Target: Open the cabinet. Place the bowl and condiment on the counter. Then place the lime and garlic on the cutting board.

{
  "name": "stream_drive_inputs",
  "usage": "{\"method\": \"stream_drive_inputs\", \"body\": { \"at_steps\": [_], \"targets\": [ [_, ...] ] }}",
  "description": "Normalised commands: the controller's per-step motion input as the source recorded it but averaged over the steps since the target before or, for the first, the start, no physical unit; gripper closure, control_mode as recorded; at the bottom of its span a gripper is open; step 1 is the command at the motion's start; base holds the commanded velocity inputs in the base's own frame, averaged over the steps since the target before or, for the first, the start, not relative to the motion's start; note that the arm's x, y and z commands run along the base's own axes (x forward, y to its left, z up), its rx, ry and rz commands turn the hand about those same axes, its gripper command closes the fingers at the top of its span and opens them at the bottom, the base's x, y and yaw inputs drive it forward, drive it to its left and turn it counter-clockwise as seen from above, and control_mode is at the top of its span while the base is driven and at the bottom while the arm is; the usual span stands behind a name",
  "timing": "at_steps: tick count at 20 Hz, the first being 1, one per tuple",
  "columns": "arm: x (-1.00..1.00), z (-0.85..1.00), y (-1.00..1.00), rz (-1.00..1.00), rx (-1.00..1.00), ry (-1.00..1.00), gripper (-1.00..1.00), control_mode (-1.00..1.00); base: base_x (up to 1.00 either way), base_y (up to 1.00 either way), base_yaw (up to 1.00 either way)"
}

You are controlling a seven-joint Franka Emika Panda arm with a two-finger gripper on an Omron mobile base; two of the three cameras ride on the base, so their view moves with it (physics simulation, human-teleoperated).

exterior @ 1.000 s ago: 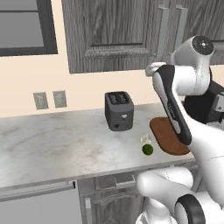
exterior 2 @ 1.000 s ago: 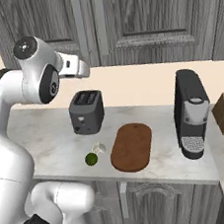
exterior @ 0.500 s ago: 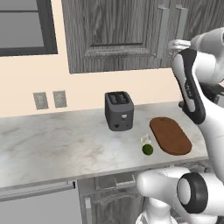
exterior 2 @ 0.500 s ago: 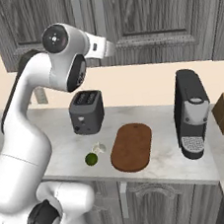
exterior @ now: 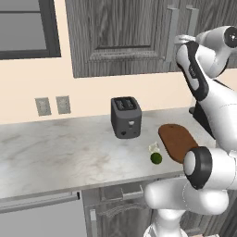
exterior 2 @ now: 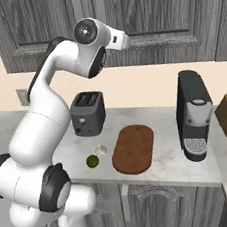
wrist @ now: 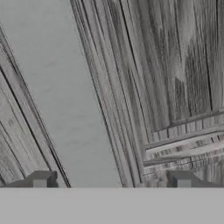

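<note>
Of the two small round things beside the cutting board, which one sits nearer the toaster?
The garlic, the off-white bulb. It lies between the toaster and the dark green lime, which sits closer to the counter's front edge.

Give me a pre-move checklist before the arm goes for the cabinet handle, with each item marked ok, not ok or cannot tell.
1. Gripper open wide enough for a handle: ok, the fingertips stand far apart with nothing gripped between them.
2. Gripper raised to the cabinet: ok, the hand view looks straight at the door's grey wood grain.
3. Bar handles lined up between the fingers: not ok, the hand view shows a smooth grey handle bar running aslant between them.
4. Cabinet doors closed: ok, both sit flush.
5. Cutting board bare for later: ok.
6. Lime and garlic on the counter beside the board: ok, close together, left of it.
</note>
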Motion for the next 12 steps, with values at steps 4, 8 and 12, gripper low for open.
{"method": "stream_drive_inputs", "body": {
  "at_steps": [4,8,12],
  "targets": [
    [0.69,0.00,-0.14,0.00,0.03,0.02,-1.00,-1.00,0.00,0.00,0.00],
    [0.71,-0.08,-0.02,0.00,0.00,0.00,-1.00,-1.00,0.00,0.00,0.00],
    [0.73,-0.23,0.00,0.00,0.00,0.00,-1.00,-1.00,0.00,0.00,0.00]
  ]
}}
